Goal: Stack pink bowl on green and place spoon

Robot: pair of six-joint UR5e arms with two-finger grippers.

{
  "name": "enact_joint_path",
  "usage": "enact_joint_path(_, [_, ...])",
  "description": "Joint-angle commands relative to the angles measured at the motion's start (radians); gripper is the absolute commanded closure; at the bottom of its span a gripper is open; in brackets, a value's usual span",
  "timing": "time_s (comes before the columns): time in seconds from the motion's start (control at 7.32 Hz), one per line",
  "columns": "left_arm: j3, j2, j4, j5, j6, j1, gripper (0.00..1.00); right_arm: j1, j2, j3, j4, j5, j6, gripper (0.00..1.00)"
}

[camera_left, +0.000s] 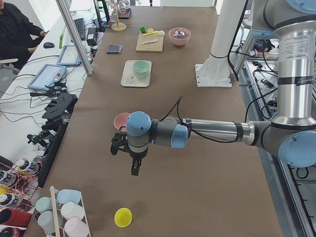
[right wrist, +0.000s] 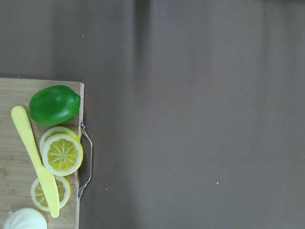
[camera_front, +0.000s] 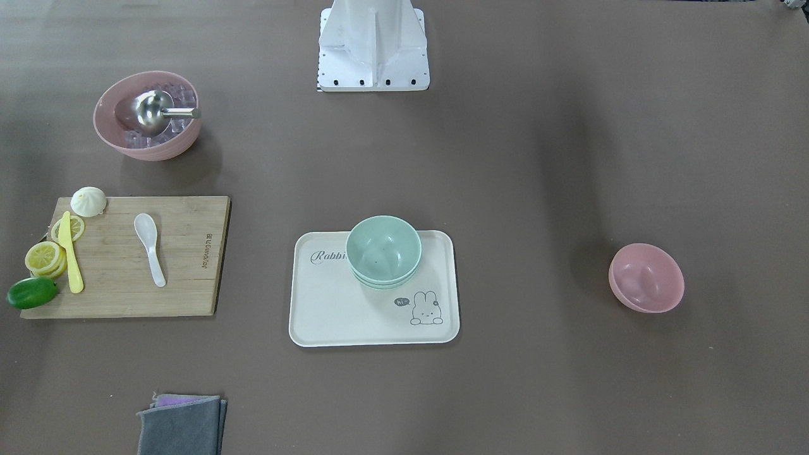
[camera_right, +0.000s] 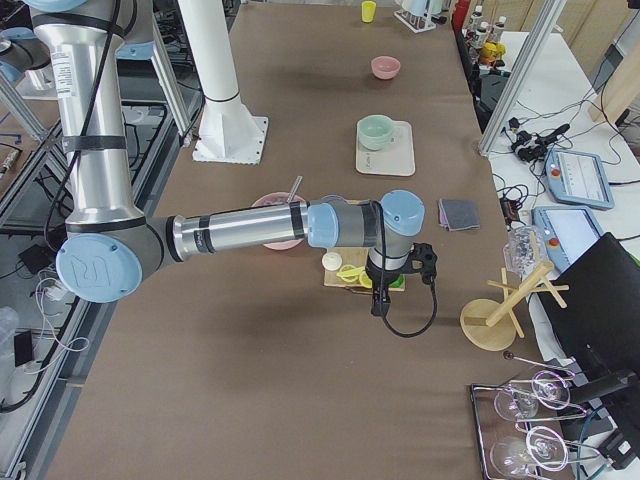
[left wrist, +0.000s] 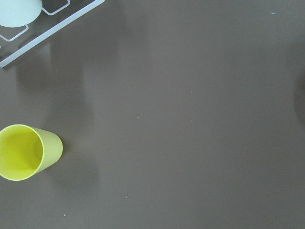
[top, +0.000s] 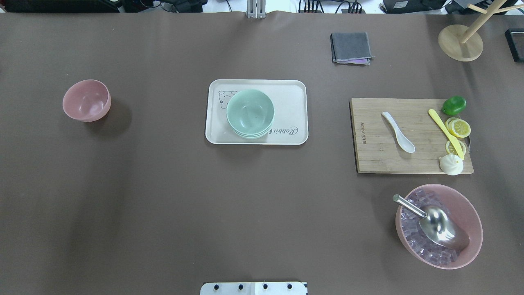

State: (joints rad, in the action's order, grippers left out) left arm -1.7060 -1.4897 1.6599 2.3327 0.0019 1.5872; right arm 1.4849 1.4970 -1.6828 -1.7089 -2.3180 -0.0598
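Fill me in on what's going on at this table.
Nothing is being handled yet. The pink bowl sits alone on the table, the green bowls are stacked on the tray, and the spoon lies on the cutting board. The left gripper hangs over bare table beyond the pink bowl; the right gripper hangs by the cutting board's outer end. Whether they are open or shut cannot be told.

left arm (camera_left: pixel 212 132): we hold it stretched level above the table | left gripper (camera_left: pixel 134 168): points down, opening unreadable | right arm (camera_right: pixel 250 230): also stretched level | right gripper (camera_right: pixel 378 298): points down, opening unreadable
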Motion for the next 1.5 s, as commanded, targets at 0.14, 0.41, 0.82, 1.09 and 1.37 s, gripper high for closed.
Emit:
enact_joint_path(0.14, [0.000, -0.003, 0.001, -0.001, 0.004, -0.001, 0.01, 0.000, 0.003, 0.000, 0.000, -0.001, 0.000, 0.00])
enact_joint_path(0.41, [0.003, -0.003, 0.000, 0.001, 0.004, -0.001, 0.01, 0.000, 0.003, -0.003, 0.002, 0.000, 0.003, 0.00])
enact_joint_path(0.82, [0.002, -0.053, 0.000, -0.001, -0.003, -0.030, 0.01, 0.000, 0.005, -0.043, 0.002, -0.003, -0.009, 0.00])
enact_joint_path(1.09, [-0.006, -0.084, 0.061, 0.008, 0.000, -0.061, 0.01, -0.009, 0.003, -0.066, 0.102, -0.006, -0.011, 0.00])
enact_joint_path(1.37, [0.023, -0.134, 0.118, 0.010, -0.010, -0.133, 0.01, -0.017, 0.000, -0.058, 0.103, -0.018, -0.015, 0.00])
